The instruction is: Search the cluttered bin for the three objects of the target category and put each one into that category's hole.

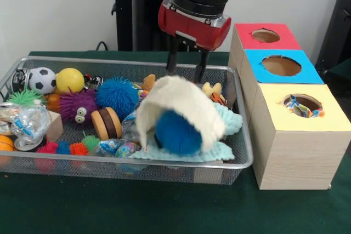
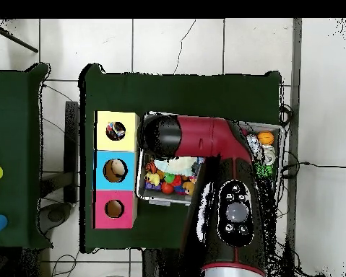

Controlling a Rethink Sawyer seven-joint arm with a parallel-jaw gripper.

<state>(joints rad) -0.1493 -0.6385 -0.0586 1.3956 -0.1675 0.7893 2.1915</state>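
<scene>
Hovering claw (image 1: 185, 72) over cream cloth (image 1: 184, 108) seen frontally, arm (image 2: 219, 180) hiding it overhead

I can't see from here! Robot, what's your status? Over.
Gripper open, empty, over wire-mesh bin. Cream knitted cloth draped over fuzzy blue ball just below. Yellow-topped wooden box already holds something.

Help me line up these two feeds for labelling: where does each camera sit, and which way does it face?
Front view: across the table, facing the wire bin; the gripper and red wrist descend from above, over a cream cloth.
Overhead view: above, looking straight down; the red and black arm covers most of the bin.
Shared: bin, and the yellow box, blue box and pink box.
</scene>
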